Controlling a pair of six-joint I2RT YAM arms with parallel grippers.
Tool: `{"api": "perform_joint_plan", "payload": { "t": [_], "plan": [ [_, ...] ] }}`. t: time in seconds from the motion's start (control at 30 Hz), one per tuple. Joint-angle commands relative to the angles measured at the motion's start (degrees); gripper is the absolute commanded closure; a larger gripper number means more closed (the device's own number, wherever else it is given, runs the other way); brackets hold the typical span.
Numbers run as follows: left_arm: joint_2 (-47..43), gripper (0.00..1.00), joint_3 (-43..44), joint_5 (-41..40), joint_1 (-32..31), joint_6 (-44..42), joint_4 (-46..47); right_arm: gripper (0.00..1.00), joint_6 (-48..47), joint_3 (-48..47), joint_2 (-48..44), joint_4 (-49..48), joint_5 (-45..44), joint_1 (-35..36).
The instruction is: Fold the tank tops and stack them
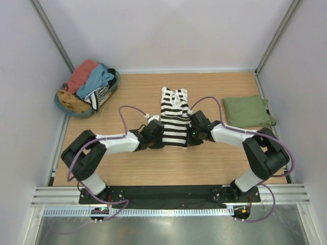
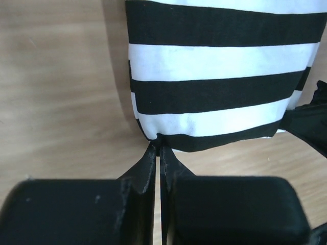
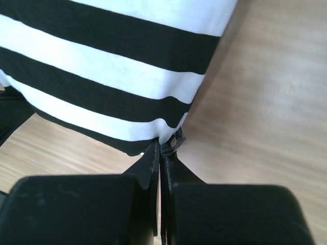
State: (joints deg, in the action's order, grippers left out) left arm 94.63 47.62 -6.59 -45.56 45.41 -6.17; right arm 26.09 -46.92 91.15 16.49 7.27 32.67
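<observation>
The striped tank top [image 1: 173, 118] lies flat near the middle of the wooden table [image 1: 127, 168], with its straps toward the far wall and its hem toward the arm bases. The left gripper [image 2: 158, 149] is clenched on the left corner of the hem: in the left wrist view its 2 fingers meet with only a thin slit between them, and the black edge of the cloth is pinched at the tips. The right gripper [image 3: 163, 148] is clenched in the same way on the right corner of the hem, with a small fold of striped cloth bunched at its tips. From above, the 2 arms reach in from either side and flank the lower edge of the garment. Whether the hem is raised off the wood cannot be told. The green tank top [image 1: 247, 111] lies folded into a rectangle at the right edge of the table, well apart from the striped one and touched by neither gripper. At the far left corner a teal basket [image 1: 60, 106] holds a heap of clothing: a salmon-red garment [image 1: 82, 74] at the back, a light blue garment [image 1: 99, 79] beside it, a mustard cloth [image 1: 71, 100] at the front, and another striped piece [image 1: 100, 96] draped toward the rim.
</observation>
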Motion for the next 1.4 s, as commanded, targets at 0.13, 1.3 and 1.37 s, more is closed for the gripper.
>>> {"api": "perform_joint_plan", "payload": {
  "t": [0.13,1.3,1.37],
  "plan": [
    [-3.84,1.0,-7.36,-7.12,-7.52,10.84,-0.95,0.99,2.3,6.83,-10.99,5.65,-0.5,1.35],
    [-13.77,1.0,-11.93,-7.56,-13.5,13.74,-4.64,0.73,1.24,-1.69,-19.36,7.88,5.96,1.35],
    [-13.68,1.0,-12.37,-8.35,-14.11,13.66,-4.46,0.81,3.26,-1.25,-15.86,0.35,9.85,1.26]
  ]
}}
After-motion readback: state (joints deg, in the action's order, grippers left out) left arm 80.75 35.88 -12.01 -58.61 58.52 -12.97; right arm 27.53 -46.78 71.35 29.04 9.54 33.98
